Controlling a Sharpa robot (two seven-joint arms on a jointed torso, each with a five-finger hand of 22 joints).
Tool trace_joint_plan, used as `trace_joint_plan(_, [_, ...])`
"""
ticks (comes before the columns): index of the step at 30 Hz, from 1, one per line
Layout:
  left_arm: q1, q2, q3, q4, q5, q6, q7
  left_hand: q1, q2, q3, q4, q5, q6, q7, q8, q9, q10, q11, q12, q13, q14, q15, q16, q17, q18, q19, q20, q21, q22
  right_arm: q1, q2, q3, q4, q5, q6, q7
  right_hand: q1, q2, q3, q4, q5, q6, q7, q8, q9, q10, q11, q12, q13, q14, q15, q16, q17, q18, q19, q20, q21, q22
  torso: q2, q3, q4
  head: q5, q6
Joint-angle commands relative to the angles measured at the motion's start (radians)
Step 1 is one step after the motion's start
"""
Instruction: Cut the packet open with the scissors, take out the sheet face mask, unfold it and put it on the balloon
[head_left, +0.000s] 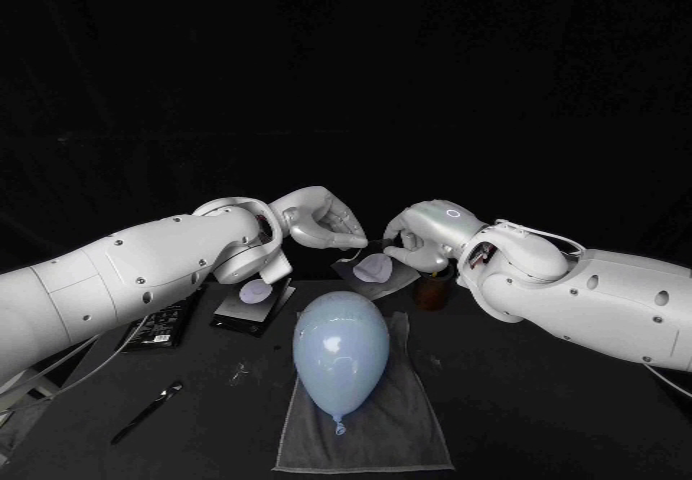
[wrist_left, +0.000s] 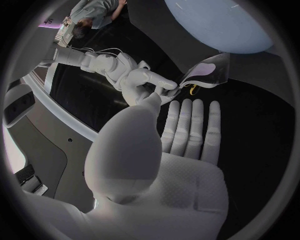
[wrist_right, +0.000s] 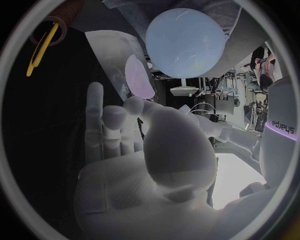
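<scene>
We are looking down at a black table (head_left: 562, 400). A pale blue balloon (head_left: 340, 345) is lying lengthwise on a grey towel (head_left: 397, 435), its knot pointing toward the robot and stopping short of the towel's near edge. Both arms are meeting above the towel's far edge.

The right hand (head_left: 418, 238) is pinching the packet (head_left: 372, 268) by a corner. The packet is hanging in the air just past the balloon's far end.

The left hand (head_left: 320, 218) is grasping nothing. In its wrist view its fingers (wrist_left: 190, 127) are lying straight, with the thumb raised just beside the right hand's fingertips.

A brown cup (head_left: 430, 294) is standing near the towel's far right corner. A second packet (head_left: 255, 293) is resting on a black tray (head_left: 238, 320) beside the far left corner. A thin black tool (head_left: 144, 412) is lying well left of the towel. A wide stretch of tabletop is running from the towel's right edge to the right arm.
</scene>
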Motion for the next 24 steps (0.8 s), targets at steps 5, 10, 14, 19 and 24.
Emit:
trace_joint_plan(5, [0.003,0.007,-0.001,-0.006,-0.040,0.099,-0.016,-0.009,-0.006,-0.028,0.003,0.002,0.027,-0.005,-0.004,0.006,0.029,-0.006,-0.012,0.003,-0.011,-0.001,-0.011,0.003,0.010,-0.008,0.001,-0.005,-0.005,0.002,-0.008,0.001,0.011,-0.039,-0.025,-0.023,0.001,0.012,-0.002,-0.007,0.003,0.009,-0.002,0.026,0.060,0.008,0.001,0.003,0.001,0.007,0.001,0.006,0.000,0.011,0.004,0.003,0.005,0.001,-0.001,-0.0019,0.0019,-0.009,-0.002])
trace_joint_plan(10, [0.002,0.008,-0.002,-0.012,-0.034,0.104,-0.014,-0.003,-0.002,-0.032,0.001,0.002,0.030,-0.007,-0.006,0.006,0.033,-0.007,-0.018,0.003,-0.014,-0.001,-0.014,0.004,0.009,-0.010,0.001,-0.007,-0.007,0.002,-0.012,0.001,0.015,-0.039,-0.028,-0.022,0.000,0.011,-0.002,-0.007,0.003,0.009,-0.002,0.026,0.060,0.008,0.001,0.003,0.001,0.007,0.001,0.006,0.000,0.011,0.005,0.003,0.005,0.001,-0.001,-0.0025,0.0013,-0.005,-0.007])
trace_joint_plan(14, [0.002,0.010,-0.003,-0.015,-0.033,0.106,-0.014,0.016,0.009,-0.030,-0.003,0.002,0.033,-0.008,-0.009,0.007,0.037,-0.008,-0.027,0.002,-0.014,-0.002,-0.016,0.006,0.009,-0.011,0.000,-0.008,-0.008,0.002,-0.016,0.001,0.022,-0.039,-0.030,-0.022,0.000,0.011,-0.002,-0.007,0.003,0.009,-0.002,0.026,0.060,0.009,0.001,0.003,0.001,0.007,0.001,0.005,0.000,0.011,0.005,0.004,0.005,0.001,0.000,-0.0021,0.0016,-0.003,-0.008])
trace_joint_plan(19, [0.002,0.011,-0.004,-0.022,-0.031,0.111,-0.015,0.028,0.019,-0.028,-0.002,0.002,0.036,-0.008,-0.012,0.007,0.042,-0.009,-0.034,0.002,-0.012,-0.003,-0.017,0.008,0.009,-0.011,0.000,-0.009,-0.008,0.002,-0.020,0.001,0.029,-0.039,-0.030,-0.021,0.000,0.011,-0.002,-0.007,0.003,0.009,-0.002,0.026,0.060,0.009,0.001,0.002,0.001,0.007,0.001,0.005,0.000,0.011,0.005,0.004,0.005,0.001,-0.001,-0.0021,0.0006,0.001,-0.010])
trace_joint_plan(24, [0.001,0.012,-0.006,-0.028,-0.030,0.107,-0.020,0.046,0.017,-0.032,-0.005,0.002,0.033,-0.003,-0.019,0.007,0.044,-0.009,-0.045,0.001,-0.010,-0.004,-0.018,0.011,0.008,-0.010,0.000,-0.010,-0.009,0.002,-0.022,0.001,0.033,-0.040,-0.033,-0.020,-0.001,0.011,-0.002,-0.006,0.003,0.009,-0.002,0.026,0.060,0.009,0.001,0.002,0.001,0.008,0.001,0.005,0.000,0.011,0.005,0.004,0.005,0.001,-0.002,-0.0016,0.0022,0.003,-0.015])
